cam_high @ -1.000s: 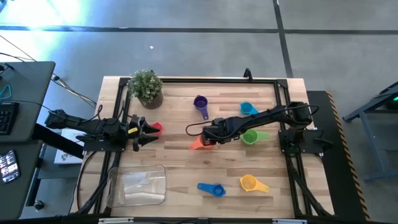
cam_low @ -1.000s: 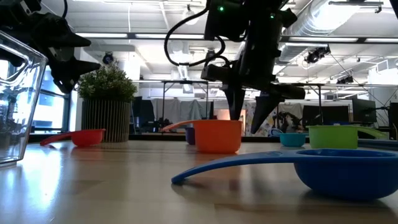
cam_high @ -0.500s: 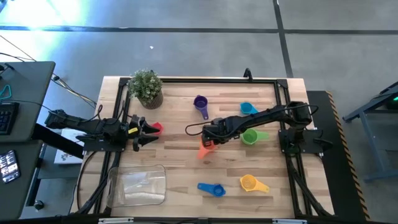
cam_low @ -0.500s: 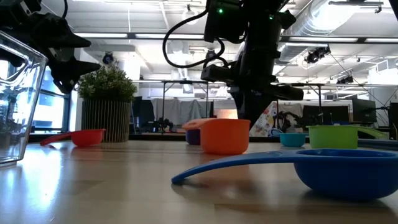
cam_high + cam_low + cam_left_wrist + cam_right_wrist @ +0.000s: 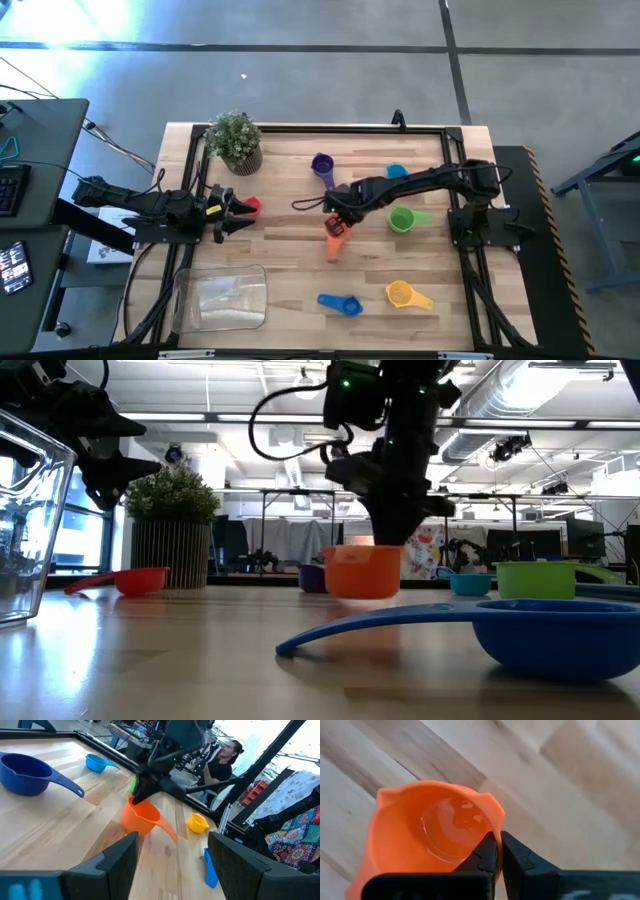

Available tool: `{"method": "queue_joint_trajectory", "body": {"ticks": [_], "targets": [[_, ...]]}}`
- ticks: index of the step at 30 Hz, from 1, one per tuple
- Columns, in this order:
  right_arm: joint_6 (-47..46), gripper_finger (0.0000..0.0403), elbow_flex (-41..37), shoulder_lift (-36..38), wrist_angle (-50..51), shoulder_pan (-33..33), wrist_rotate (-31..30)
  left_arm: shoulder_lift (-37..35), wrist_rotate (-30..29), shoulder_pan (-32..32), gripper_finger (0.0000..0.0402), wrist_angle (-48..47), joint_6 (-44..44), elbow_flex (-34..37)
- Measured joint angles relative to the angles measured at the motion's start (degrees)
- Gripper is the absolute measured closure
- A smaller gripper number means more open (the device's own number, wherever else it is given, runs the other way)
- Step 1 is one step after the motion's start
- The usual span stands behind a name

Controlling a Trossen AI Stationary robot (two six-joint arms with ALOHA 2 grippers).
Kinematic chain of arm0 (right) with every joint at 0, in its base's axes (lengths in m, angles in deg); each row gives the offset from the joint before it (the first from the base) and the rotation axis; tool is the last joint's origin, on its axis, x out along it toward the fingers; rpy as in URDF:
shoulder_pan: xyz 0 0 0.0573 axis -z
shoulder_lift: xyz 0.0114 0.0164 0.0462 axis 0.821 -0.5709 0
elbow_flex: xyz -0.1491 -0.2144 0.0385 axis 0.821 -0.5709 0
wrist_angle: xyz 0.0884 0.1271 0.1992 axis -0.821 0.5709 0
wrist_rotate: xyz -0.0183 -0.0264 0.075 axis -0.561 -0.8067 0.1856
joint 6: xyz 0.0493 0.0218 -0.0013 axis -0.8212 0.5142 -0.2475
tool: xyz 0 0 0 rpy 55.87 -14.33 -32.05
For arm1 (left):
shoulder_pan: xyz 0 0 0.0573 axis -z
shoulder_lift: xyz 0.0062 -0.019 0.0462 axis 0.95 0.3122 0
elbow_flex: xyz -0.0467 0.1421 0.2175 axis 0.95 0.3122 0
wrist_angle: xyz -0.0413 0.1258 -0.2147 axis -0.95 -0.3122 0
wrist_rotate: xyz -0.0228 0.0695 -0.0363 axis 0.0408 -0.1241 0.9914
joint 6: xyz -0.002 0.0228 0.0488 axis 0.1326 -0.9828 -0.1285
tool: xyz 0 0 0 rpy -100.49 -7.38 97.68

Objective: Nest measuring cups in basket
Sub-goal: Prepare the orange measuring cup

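The right gripper (image 5: 496, 851) pinches the rim of the orange cup (image 5: 334, 229) near the table's centre, its fingers clamped on the wall, and the cup hangs just clear of the wood. The left gripper (image 5: 238, 212) hovers at nine o'clock with fingers spread wide — empty, beside the red cup (image 5: 251, 205). The basket (image 5: 222, 297) sits at seven o'clock.
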Motion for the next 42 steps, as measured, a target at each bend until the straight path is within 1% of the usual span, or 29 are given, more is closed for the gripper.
{"method": "queue_joint_trajectory", "body": {"ticks": [5,8,11,14,18,23,33,37,42], "targets": [[15.98,0.0400,2.89,0.00,0.74,1.52,-0.38,0.00,-0.01,0.00,0.0174,0.00,0.02,0.00],[23.82,0.0400,3.20,0.00,0.94,2.33,0.99,0.00,0.00,-0.01,0.0174,0.04,0.02,0.00],[30.11,0.0400,3.22,0.00,2.19,2.80,1.41,0.00,-0.01,-0.01,0.0174,0.31,0.33,0.00],[35.60,0.0400,3.23,0.00,2.53,3.12,2.72,0.00,-0.02,-0.01,0.0174,0.33,2.52,0.00],[40.98,0.0400,3.26,-0.42,2.52,3.21,3.63,0.00,-0.04,0.01,0.0174,0.35,2.97,0.00],[43.54,0.0400,3.25,-1.95,3.13,3.18,3.81,0.00,-0.19,0.00,0.0174,0.41,2.99,0.00],[43.33,0.0398,3.25,-2.73,3.46,3.18,5.80,-0.01,-0.21,-0.01,0.0174,0.39,2.97,0.00],[43.65,0.0385,3.25,-2.73,3.42,3.18,5.79,-0.01,-0.21,0.00,0.0174,0.39,2.92,0.00],[43.67,0.0359,3.25,-2.73,3.44,3.03,5.79,-0.01,-0.21,0.01,0.0174,0.37,2.89,0.00]]}}
